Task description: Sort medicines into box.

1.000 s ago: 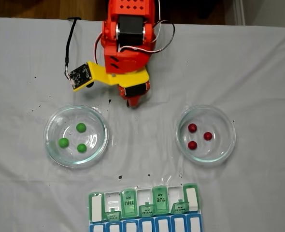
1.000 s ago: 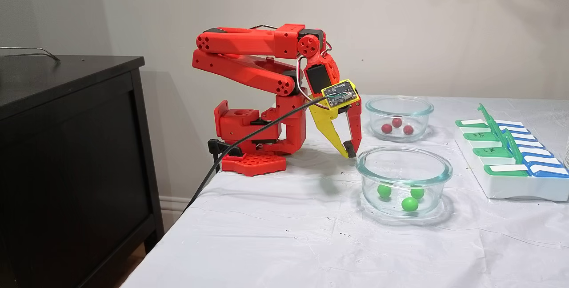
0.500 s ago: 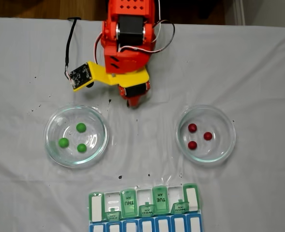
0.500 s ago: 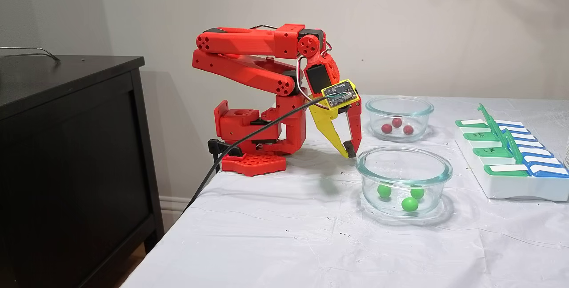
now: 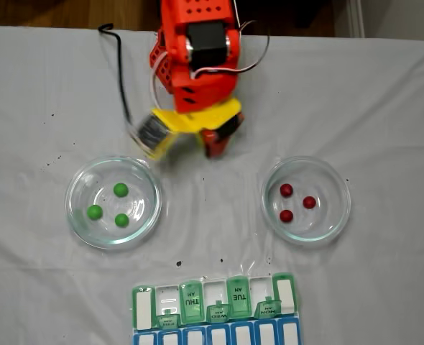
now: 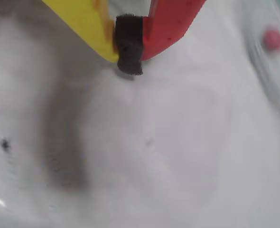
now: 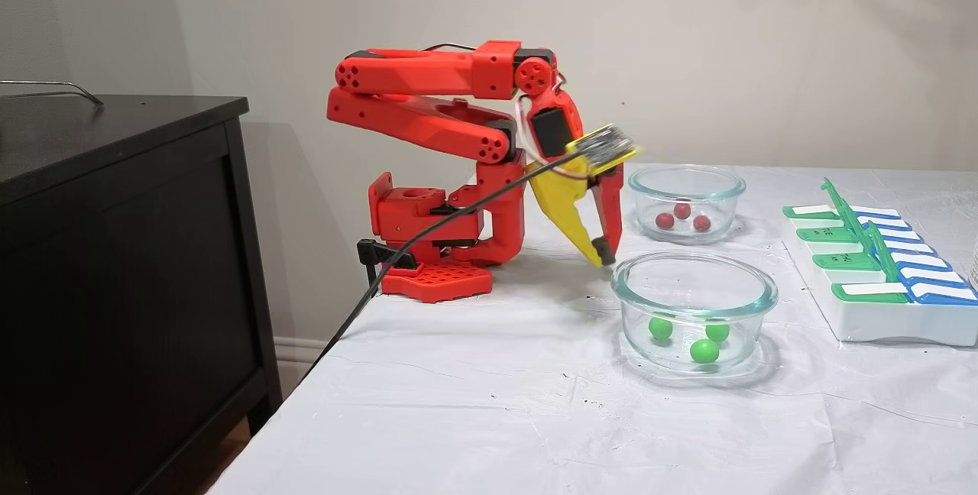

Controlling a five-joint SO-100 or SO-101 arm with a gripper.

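The gripper (image 6: 128, 50), fingers pressed together on nothing, hangs between the two glass dishes. Red balls (image 5: 292, 202) lie to its right in the top-down fixed view, seemingly nearer; the pill organizer (image 5: 215, 303) sits beyond.

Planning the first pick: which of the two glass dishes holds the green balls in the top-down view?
The dish on the left in that fixed view; it holds three green balls, while the right dish holds three dark red ones.
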